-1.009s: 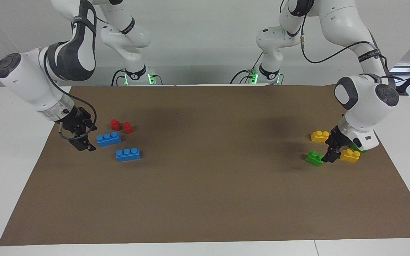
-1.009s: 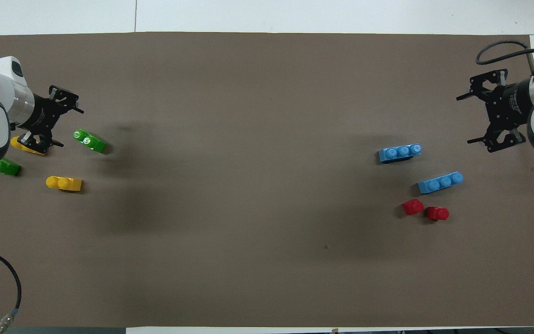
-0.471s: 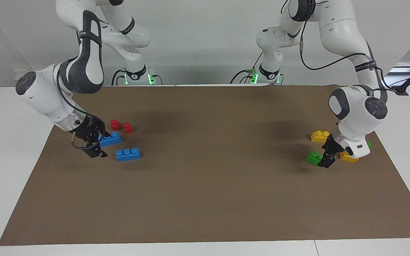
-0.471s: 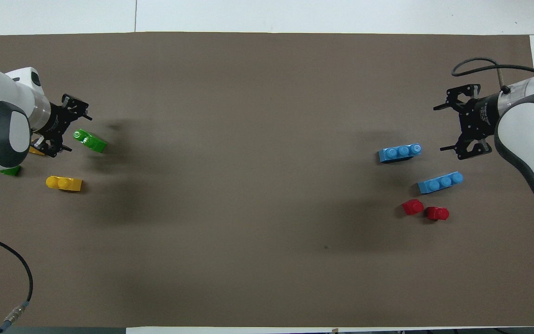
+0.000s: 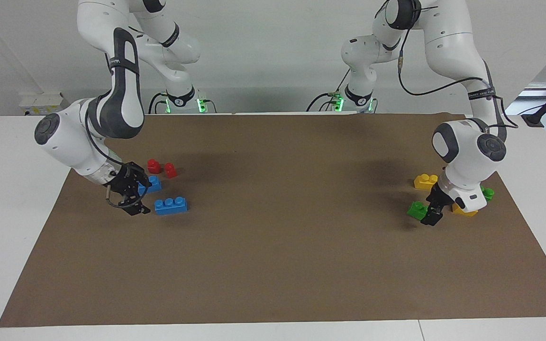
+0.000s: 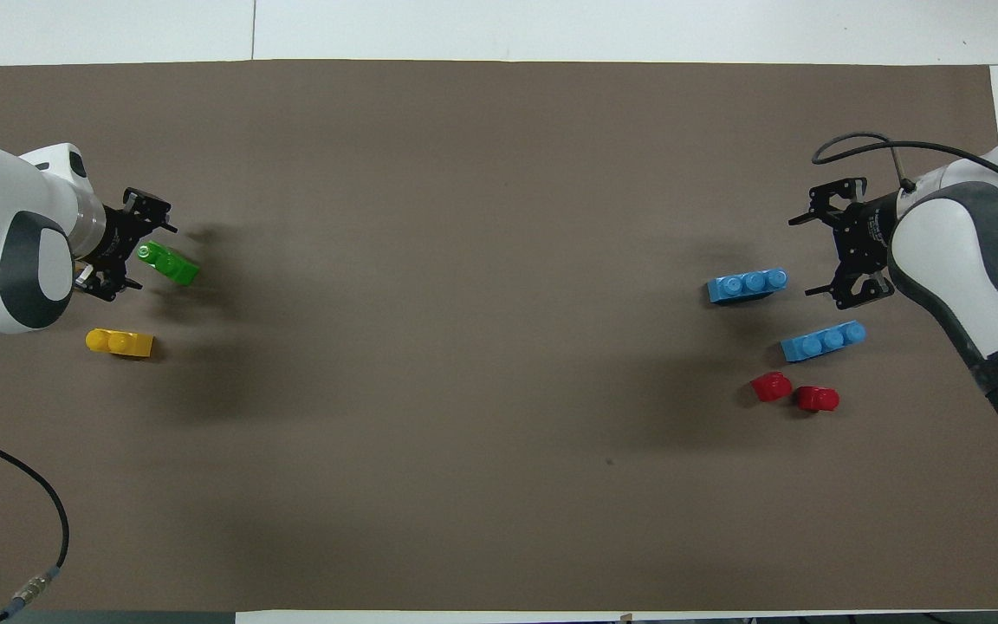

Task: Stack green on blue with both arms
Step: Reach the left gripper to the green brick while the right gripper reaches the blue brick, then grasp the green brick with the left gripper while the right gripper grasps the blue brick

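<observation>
Overhead view: we see both arms closing in over the last second, left gripper (image 6: 137, 245) spread beside green (image 6: 168, 263) at left, right gripper (image 6: 837, 245) spread beside blue (image 6: 748, 284) at right; neither brick gripped.

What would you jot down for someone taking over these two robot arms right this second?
Left gripper: open, low beside a green brick at the left arm's end of the mat, holding nothing.
Right gripper: open, still well above the table near a blue brick at the right arm's end, holding nothing.
A second blue brick lies nearer the robots, a second green brick mostly hidden by the left arm.
Done: nothing gripped or stacked.
Left: grip green and blue, then stack green on blue.
</observation>
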